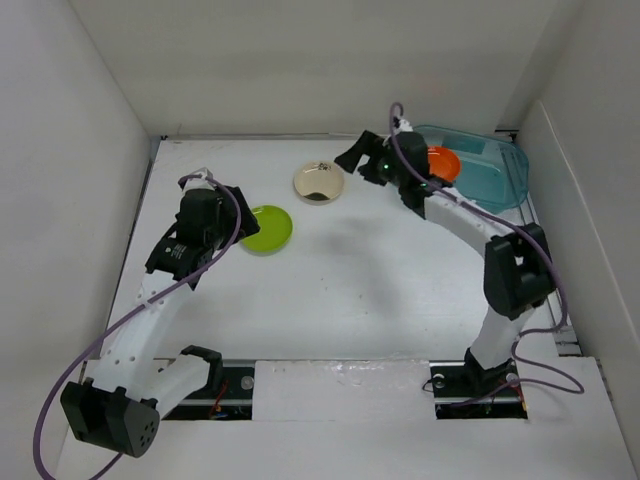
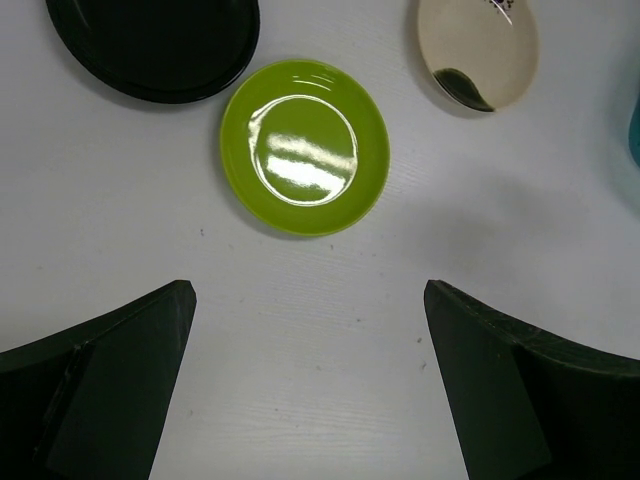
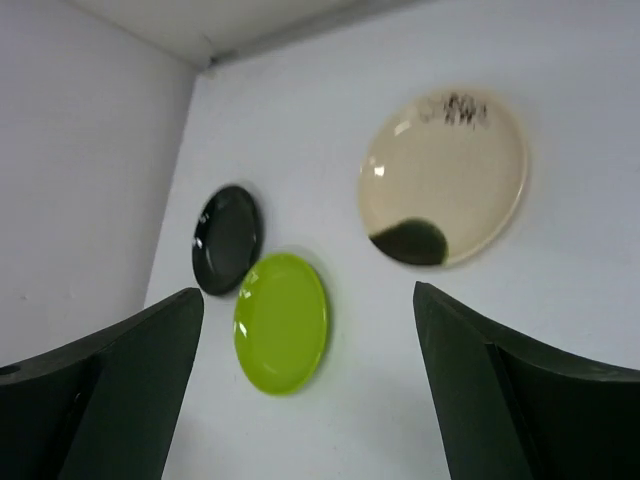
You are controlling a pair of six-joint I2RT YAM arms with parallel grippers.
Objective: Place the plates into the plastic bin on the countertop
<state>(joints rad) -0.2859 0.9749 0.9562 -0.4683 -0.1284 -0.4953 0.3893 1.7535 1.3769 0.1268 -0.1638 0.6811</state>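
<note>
Left tool is wide open, empty, lime plate upper-middle of frame. Next: drop down, pinch its rim.

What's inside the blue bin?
One orange plate shows inside the bin. The right arm hangs over part of the bin, so whatever lies under the arm, or beneath the orange plate, is hidden.

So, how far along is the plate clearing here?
Done: an orange plate lies in the plastic bin; others, if any, are hidden. In hand: nothing, left claw and right claw both open and empty. Left: lime green plate, cream plate and black plate on the countertop.
</note>
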